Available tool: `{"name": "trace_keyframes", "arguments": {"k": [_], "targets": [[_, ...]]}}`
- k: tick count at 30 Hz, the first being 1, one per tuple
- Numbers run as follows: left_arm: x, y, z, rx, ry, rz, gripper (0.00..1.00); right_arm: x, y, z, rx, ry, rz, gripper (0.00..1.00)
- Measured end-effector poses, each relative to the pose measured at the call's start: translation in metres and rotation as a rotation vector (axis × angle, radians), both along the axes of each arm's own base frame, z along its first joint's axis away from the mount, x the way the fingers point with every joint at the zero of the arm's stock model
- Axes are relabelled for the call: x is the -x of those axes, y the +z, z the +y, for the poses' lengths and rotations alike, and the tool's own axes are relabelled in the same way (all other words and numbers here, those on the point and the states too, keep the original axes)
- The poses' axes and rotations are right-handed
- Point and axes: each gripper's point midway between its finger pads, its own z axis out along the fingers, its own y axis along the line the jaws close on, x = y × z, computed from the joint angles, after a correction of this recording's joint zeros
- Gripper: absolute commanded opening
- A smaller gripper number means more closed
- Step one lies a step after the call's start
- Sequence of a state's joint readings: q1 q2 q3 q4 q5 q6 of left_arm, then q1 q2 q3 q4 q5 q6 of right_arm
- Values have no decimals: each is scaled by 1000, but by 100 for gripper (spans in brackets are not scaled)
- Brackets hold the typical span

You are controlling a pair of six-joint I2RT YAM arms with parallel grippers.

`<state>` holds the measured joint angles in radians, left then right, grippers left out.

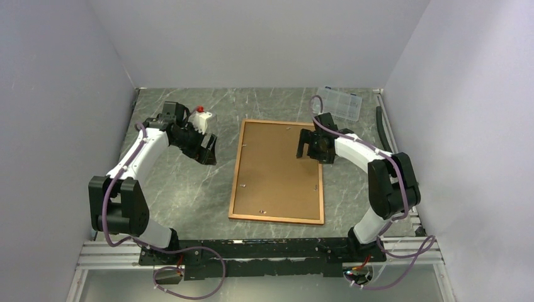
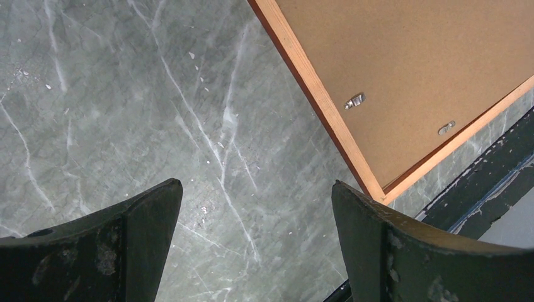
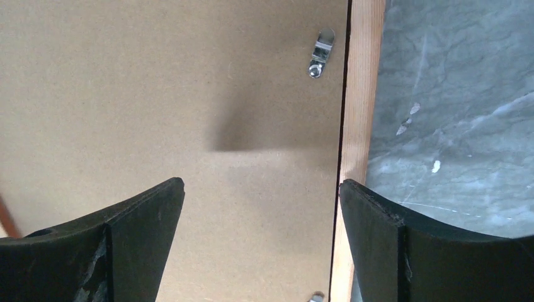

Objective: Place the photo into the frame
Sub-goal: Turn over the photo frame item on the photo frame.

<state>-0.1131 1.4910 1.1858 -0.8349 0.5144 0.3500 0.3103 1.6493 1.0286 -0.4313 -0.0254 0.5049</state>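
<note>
Frame (image 1: 276, 218) face down on desk (image 1: 189, 189), backing board (image 1: 280, 167) seated inside; photo not visible. My right hand (image 1: 310, 150) over frame's right edge near clip (image 3: 322, 51), fingers apart, empty. Left hand (image 1: 208, 150) apart, beside frame. I judge closing step: next, press clips home.

The frame (image 1: 277, 171) lies back up on the table (image 1: 189, 195)
</note>
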Motion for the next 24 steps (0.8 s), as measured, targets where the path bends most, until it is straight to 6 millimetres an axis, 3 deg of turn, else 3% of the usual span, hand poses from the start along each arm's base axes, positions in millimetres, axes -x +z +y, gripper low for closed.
{"name": "trace_keyframes", "arguments": {"k": [7, 14, 16, 20, 24], "targets": [[0, 1, 1, -3, 1, -4, 94, -7, 12, 7, 60, 39, -35, 99], [0, 0, 2, -9, 5, -3, 94, -8, 15, 12, 38, 49, -43, 88], [0, 0, 1, -5, 5, -1, 94, -9, 21, 20, 6, 56, -63, 81], [1, -1, -4, 27, 10, 23, 91, -6, 42, 54, -111, 93, -135, 47], [1, -17, -14, 76, 19, 111, 82, 0, 57, 94, -253, 135, -169, 39]]}}
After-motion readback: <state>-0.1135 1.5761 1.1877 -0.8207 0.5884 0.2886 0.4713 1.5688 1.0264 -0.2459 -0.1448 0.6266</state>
